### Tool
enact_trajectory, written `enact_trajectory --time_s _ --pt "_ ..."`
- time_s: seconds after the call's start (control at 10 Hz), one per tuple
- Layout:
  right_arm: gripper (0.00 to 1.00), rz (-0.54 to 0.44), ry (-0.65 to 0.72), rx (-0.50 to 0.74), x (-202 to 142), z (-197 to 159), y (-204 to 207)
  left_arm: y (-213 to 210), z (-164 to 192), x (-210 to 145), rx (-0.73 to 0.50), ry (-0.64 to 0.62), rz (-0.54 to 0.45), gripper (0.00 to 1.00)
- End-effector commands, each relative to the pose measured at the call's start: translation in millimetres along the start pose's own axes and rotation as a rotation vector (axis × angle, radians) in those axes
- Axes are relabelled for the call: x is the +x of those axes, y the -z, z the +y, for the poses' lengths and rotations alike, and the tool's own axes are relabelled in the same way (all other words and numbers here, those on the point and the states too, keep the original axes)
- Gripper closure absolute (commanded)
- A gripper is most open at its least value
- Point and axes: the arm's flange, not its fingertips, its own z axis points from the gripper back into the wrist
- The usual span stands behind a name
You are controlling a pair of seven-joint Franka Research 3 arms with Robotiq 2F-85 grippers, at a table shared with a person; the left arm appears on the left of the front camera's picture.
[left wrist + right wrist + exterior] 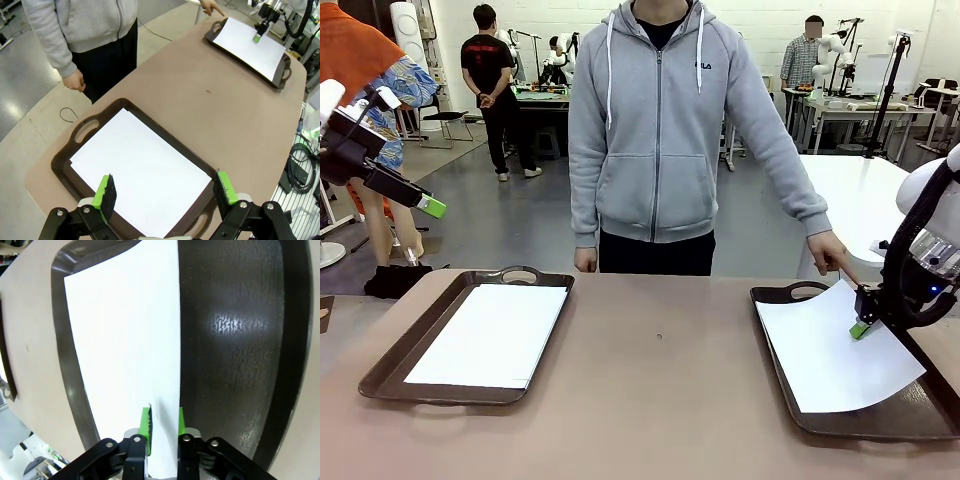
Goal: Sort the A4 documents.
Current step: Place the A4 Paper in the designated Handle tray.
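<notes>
At lower right, one A4 sheet (835,350) is laid over the right tray (775,296), its edge between the part-released right pincer (861,328); another lies in the left tray (390,372); left pincer (165,192) wide open

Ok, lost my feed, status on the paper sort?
Left gripper open above left tray sheet. Right gripper fingers astride right sheet edge, partly open. Person's hand by right tray.

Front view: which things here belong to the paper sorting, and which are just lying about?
Job: A4 sheet in left tray; A4 sheet in right tray, right gripper at its edge; left gripper.
Lying about: person's hand; dark bundle.
</notes>
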Motion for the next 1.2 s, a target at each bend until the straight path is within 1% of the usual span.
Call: enact_trajectory --time_s 0.0,0.1,0.2,0.3,0.4,0.5,0.6,0.7,0.8,1.0,1.1 --pt "0.62 -0.003 0.037 -0.067 -5.4 -1.8 0.2 -0.1 0.9 -1.4 0.0 0.008 -0.003 0.0" --pt "0.5 -0.008 0.042 -0.08 -6.9 -3.3 -1.7 -0.1 0.9 -1.4 0.0 0.008 -0.003 0.0" --pt "0.43 -0.014 0.051 -0.1 -8.8 -5.2 -3.8 -0.1 0.9 -1.4 0.0 0.008 -0.003 0.0" --pt "0.32 -0.018 0.064 -0.129 -11.5 -8.6 -6.9 -0.1 0.9 -1.4 0.0 0.008 -0.003 0.0" --pt "0.25 -0.027 0.075 -0.142 -14.1 -11.4 -10.8 -0.1 0.9 -1.4 0.0 0.008 -0.003 0.0" --pt "0.13 -0.038 0.083 -0.137 -16.8 -13.2 -13.8 -0.1 0.9 -1.4 0.0 0.008 -0.003 0.0" --pt "0.06 -0.045 0.089 -0.135 -18.5 -14.5 -14.4 -0.1 0.9 -1.4 0.0 0.008 -0.003 0.0" --pt "0.15 -0.048 0.092 -0.134 -19.7 -15.2 -14.4 -0.1 0.9 -1.4 0.0 0.008 -0.003 0.0" --pt "0.0 -0.052 0.093 -0.133 -20.2 -15.3 -14.5 -0.1 0.9 -1.4 0.0 0.008 -0.003 0.0" --pt "0.0 -0.049 0.116 -0.104 -19.9 -14.6 -13.9 -0.1 0.9 -1.4 0.0 0.008 -0.003 0.0" --pt "0.0 -0.04 0.076 -0.107 -14.3 -18.1 -16.5 -0.1 0.9 -1.4 0.0 0.008 -0.003 0.0"
